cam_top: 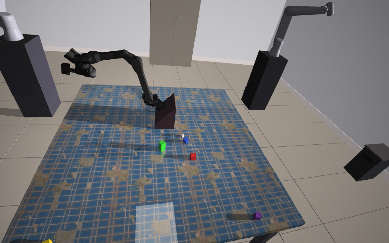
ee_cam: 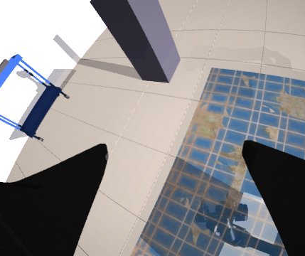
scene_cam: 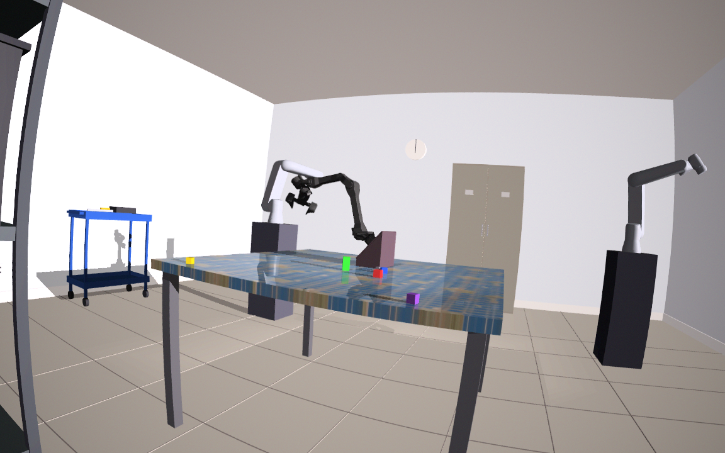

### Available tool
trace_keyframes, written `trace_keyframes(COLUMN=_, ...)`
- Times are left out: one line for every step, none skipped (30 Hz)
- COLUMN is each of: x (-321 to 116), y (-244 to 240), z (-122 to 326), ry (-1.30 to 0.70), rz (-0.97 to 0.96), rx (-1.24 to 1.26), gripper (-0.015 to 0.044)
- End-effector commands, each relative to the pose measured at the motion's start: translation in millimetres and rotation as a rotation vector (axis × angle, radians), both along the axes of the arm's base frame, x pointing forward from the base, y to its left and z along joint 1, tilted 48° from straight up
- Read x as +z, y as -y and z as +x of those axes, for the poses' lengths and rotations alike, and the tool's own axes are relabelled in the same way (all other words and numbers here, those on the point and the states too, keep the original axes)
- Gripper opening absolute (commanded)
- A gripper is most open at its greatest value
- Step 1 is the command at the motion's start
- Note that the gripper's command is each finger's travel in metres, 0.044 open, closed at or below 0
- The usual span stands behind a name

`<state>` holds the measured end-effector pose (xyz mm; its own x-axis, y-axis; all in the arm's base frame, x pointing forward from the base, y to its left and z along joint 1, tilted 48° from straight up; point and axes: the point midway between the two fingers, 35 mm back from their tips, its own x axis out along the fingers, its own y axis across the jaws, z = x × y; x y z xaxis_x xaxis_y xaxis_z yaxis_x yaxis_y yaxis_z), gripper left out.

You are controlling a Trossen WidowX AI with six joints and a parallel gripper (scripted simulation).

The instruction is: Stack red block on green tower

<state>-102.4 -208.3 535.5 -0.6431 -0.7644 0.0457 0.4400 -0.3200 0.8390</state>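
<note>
Red block point(cam_top: 192, 156) point(scene_cam: 377, 274) well below your gripper point(cam_top: 78, 70) point(scene_cam: 301, 199) point(ee_cam: 175, 151) | jaws wide, empty | risk: low sweep (careless) topples green tower point(cam_top: 162, 145) point(scene_cam: 346, 263)

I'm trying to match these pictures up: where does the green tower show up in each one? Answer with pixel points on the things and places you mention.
Top: the green tower point(cam_top: 162, 146) point(scene_cam: 346, 263) stands near the middle.
Exterior: just below centre, on the table.
Wrist: not in it.
Shared landmark: the blue patterned table top point(cam_top: 117, 196) point(scene_cam: 292, 275) point(ee_cam: 209, 153).
</note>
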Motion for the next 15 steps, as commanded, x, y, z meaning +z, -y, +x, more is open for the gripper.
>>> trace_keyframes(x=-11, y=28, z=18, ry=0.008, rz=0.049, rx=0.083, gripper=0.0440)
trace_keyframes(x=-15, y=36, z=24, ry=0.007, rz=0.067, rx=0.105, gripper=0.0440)
trace_keyframes(x=-18, y=44, z=29, ry=0.004, rz=0.088, rx=0.125, gripper=0.0440)
trace_keyframes(x=-22, y=52, z=35, ry=0.001, rz=0.109, rx=0.145, gripper=0.0440)
trace_keyframes(x=-25, y=60, z=41, ry=-0.003, rz=0.130, rx=0.166, gripper=0.0440)
trace_keyframes(x=-30, y=67, z=48, ry=-0.007, rz=0.149, rx=0.187, gripper=0.0440)
trace_keyframes(x=-34, y=75, z=56, ry=-0.011, rz=0.168, rx=0.209, gripper=0.0440)
trace_keyframes(x=-39, y=83, z=64, ry=-0.016, rz=0.187, rx=0.231, gripper=0.0440)
trace_keyframes(x=-44, y=90, z=72, ry=-0.021, rz=0.206, rx=0.253, gripper=0.0440)
trace_keyframes(x=-48, y=97, z=81, ry=-0.027, rz=0.224, rx=0.275, gripper=0.0440)
trace_keyframes(x=-53, y=103, z=89, ry=-0.034, rz=0.243, rx=0.297, gripper=0.0440)
trace_keyframes(x=-58, y=109, z=98, ry=-0.041, rz=0.265, rx=0.318, gripper=0.0440)
trace_keyframes(x=-63, y=115, z=106, ry=-0.050, rz=0.288, rx=0.338, gripper=0.0440)
trace_keyframes(x=-68, y=120, z=115, ry=-0.058, rz=0.311, rx=0.359, gripper=0.0440)
trace_keyframes(x=-73, y=126, z=123, ry=-0.068, rz=0.333, rx=0.379, gripper=0.0440)
